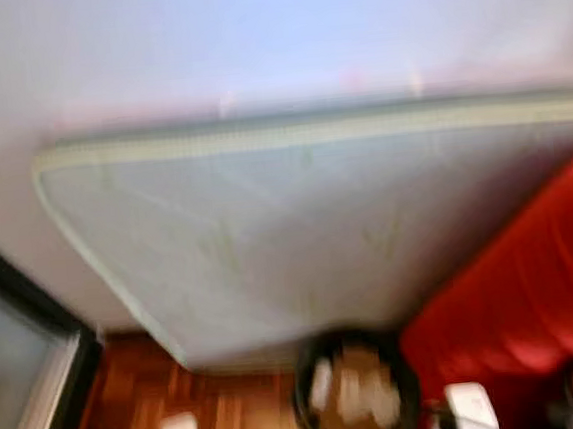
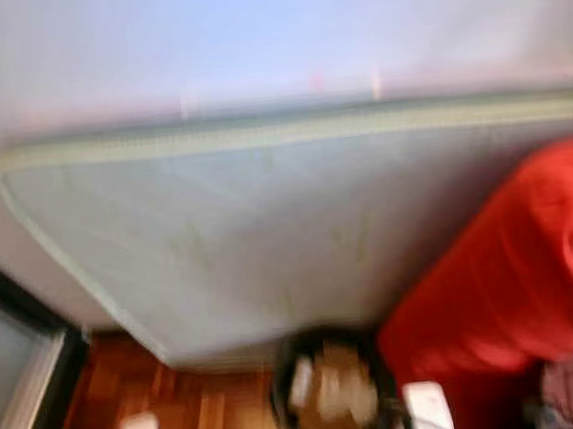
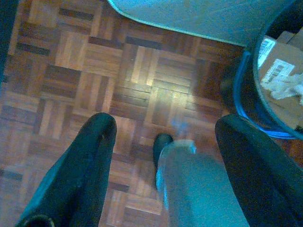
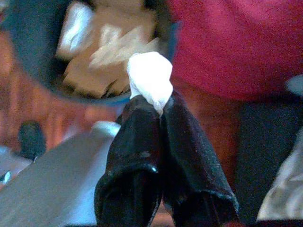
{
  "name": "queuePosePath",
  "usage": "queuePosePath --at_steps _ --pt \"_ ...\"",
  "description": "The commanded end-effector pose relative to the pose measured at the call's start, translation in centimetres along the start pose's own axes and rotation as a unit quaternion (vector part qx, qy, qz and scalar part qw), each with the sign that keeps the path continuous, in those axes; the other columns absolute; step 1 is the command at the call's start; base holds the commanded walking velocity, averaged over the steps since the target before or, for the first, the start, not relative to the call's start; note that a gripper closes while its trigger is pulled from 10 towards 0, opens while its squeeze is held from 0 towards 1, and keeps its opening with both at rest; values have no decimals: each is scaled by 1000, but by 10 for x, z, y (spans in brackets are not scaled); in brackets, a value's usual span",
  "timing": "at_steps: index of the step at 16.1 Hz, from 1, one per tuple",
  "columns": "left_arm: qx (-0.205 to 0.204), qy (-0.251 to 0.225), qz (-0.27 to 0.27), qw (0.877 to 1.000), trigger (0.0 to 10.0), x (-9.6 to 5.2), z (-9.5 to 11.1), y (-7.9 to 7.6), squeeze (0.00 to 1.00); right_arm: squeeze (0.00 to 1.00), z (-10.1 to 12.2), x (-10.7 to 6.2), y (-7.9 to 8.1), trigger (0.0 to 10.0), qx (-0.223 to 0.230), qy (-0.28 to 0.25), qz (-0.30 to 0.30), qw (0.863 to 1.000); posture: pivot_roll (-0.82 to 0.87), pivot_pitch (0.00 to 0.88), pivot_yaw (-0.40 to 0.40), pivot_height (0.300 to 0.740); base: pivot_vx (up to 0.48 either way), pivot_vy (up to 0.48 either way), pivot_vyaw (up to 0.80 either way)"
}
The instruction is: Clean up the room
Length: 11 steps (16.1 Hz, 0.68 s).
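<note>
Tissue [image 4: 149, 75], white and crumpled, pinched in the closed right claw [image 4: 158, 106] beside the full waste bin [image 1: 357, 394], apparently needs carrying over the rim and dropping; left claw [image 3: 163, 137] hangs open over parquet floor [image 3: 94, 71]

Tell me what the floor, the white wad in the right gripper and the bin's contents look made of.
Floor: parquet of small wood blocks in a basket-weave pattern, with a slight sheen.
White wad, pinched by the right gripper: crumpled and soft, probably tissue or paper.
Bin contents: flat brown pieces, likely cardboard, with crumpled white paper on top.
</note>
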<state>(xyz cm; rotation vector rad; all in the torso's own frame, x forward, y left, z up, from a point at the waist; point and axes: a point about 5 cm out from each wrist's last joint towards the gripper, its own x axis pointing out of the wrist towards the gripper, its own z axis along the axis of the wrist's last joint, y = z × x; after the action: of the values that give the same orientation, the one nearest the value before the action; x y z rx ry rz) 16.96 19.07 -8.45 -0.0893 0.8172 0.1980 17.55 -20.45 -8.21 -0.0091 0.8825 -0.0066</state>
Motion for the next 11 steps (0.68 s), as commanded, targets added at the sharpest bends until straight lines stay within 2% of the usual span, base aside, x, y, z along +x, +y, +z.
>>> queuePosePath --at_steps 1,8,11 --pt "9 9 20 1000 10000 -2 -4 15 0 0 6 3 13 10000 6 -14 17 1000 -58 151 -5 740 255 0 0" --pt "7 3 20 1000 10000 -5 -9 13 0 0 56 11 27 10000 -11 -95 70 993 -44 181 -26 740 0 0 0" --pt "-4 -14 27 1000 10000 -6 -8 12 0 0 80 14 39 10000 -27 -123 98 987 -1 204 -47 740 0 0 0"
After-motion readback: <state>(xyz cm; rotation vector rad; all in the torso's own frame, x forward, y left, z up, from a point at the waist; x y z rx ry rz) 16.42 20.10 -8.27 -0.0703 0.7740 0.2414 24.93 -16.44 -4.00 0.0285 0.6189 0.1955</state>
